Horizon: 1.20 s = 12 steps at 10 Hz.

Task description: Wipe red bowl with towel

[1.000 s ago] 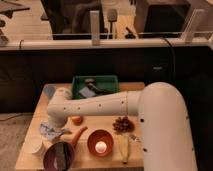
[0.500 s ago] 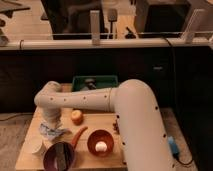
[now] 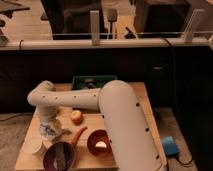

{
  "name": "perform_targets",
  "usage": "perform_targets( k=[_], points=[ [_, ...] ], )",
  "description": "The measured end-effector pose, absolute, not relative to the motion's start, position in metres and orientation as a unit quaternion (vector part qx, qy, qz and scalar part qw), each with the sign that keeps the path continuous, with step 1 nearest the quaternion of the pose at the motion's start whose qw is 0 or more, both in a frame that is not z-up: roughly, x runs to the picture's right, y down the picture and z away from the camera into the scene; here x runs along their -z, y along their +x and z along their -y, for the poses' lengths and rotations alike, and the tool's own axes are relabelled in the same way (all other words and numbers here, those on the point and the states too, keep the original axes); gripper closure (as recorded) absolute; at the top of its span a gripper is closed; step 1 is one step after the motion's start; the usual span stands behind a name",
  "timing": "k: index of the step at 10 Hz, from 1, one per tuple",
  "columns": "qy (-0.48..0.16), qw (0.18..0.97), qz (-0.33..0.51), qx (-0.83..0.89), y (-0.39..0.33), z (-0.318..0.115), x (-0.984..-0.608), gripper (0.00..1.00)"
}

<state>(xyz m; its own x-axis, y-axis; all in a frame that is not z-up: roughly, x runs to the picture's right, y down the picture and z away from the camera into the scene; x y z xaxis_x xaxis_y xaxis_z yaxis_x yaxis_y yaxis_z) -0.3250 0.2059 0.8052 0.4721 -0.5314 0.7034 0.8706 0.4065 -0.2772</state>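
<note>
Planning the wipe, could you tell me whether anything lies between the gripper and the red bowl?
Yes: the gripper sits at the towel, and an orange curved item lies between it and the red bowl.

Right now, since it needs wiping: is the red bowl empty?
Not empty: the red bowl holds something pale. The hand is at the towel, left.

The white arm's gripper [image 3: 48, 125] hung near the left edge of the wooden worktop [image 3: 30, 131], merging with the crumpled white-and-blue towel [image 3: 53, 133]. The thick white arm [image 3: 125, 115] hid part of the worktop and part of the green plastic bin [image 3: 82, 80] at the back edge. The dark purple bowl [image 3: 59, 156] at the front-left corner was cut off below. The pale lump [image 3: 101, 145] inside the round red bowl [image 3: 92, 139] was too blurred to name.
</note>
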Motion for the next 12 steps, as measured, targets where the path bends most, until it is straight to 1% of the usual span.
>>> perform_targets(
  k=[3,4,5,7,8,10,11,12],
  points=[
    [-0.325,0.784,0.272,0.454,-0.340,-0.215,-0.812,0.21],
    [-0.324,0.783,0.273,0.456,-0.341,-0.217,-0.817,0.27],
    [-0.323,0.781,0.274,0.459,-0.344,-0.221,-0.821,0.38],
    [-0.326,0.787,0.270,0.449,-0.339,-0.227,-0.832,0.56],
    [-0.324,0.792,0.269,0.442,-0.328,-0.230,-0.836,0.68],
    [-0.316,0.798,0.267,0.438,-0.326,-0.228,-0.831,0.86],
    [-0.308,0.805,0.263,0.432,-0.323,-0.226,-0.827,0.97],
    [-0.301,0.811,0.260,0.428,-0.318,-0.223,-0.824,1.00]
  ],
)
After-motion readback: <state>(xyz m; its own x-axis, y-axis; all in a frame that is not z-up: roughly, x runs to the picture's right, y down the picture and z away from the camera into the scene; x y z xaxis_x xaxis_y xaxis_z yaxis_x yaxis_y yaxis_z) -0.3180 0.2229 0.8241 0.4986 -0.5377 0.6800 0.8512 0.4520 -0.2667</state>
